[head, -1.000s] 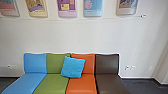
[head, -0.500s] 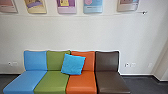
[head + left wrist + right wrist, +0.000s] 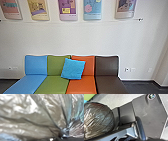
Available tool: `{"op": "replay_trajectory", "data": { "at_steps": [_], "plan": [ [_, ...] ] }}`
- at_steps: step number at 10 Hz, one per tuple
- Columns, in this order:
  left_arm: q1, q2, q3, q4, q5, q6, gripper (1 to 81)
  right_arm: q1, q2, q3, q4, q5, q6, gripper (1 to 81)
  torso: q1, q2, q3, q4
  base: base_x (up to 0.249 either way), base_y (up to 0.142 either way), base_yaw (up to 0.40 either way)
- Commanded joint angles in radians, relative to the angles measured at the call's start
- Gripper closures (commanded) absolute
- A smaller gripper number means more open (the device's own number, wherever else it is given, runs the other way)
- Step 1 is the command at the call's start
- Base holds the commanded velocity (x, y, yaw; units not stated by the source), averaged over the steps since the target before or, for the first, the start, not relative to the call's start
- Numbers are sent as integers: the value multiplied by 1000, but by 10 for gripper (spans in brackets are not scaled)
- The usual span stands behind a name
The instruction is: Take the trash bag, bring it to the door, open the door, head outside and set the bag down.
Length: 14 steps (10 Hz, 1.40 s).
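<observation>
Bag (image 3: 99,117), lifted, is being held at its neck (image 3: 61,131) by the left hand (image 3: 63,134), near the plate (image 3: 147,112); right hand's state cannot be told; door, exit and set-down are being left pending.

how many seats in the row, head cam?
4, side by side. From the picture's left: light blue seat, green seat, orange seat, dark brown seat. The cushion only partly covers green and orange; no seat looks fully hidden.
</observation>
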Motion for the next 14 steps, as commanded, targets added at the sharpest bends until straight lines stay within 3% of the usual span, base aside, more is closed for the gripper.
{"op": "replay_trajectory", "data": {
  "at_steps": [1, 10, 14],
  "plan": [
    [-52, 6, -8, 10, 58, 5, 811, 45, 5, 4, -16, -46, -4, 10, 0, 0, 0, 0, 0, 0, 0],
    [-52, 0, -8, 10, 72, 6, 811, 50, 15, 0, -25, -50, -4, 10, -1, 0, -2, 0, 0, 0, 0],
    [-52, 0, -8, 9, 72, 6, 811, 47, 15, -2, -25, -50, -4, 10, -1, 0, -2, 0, 0, 0, -134]
  ]
}}
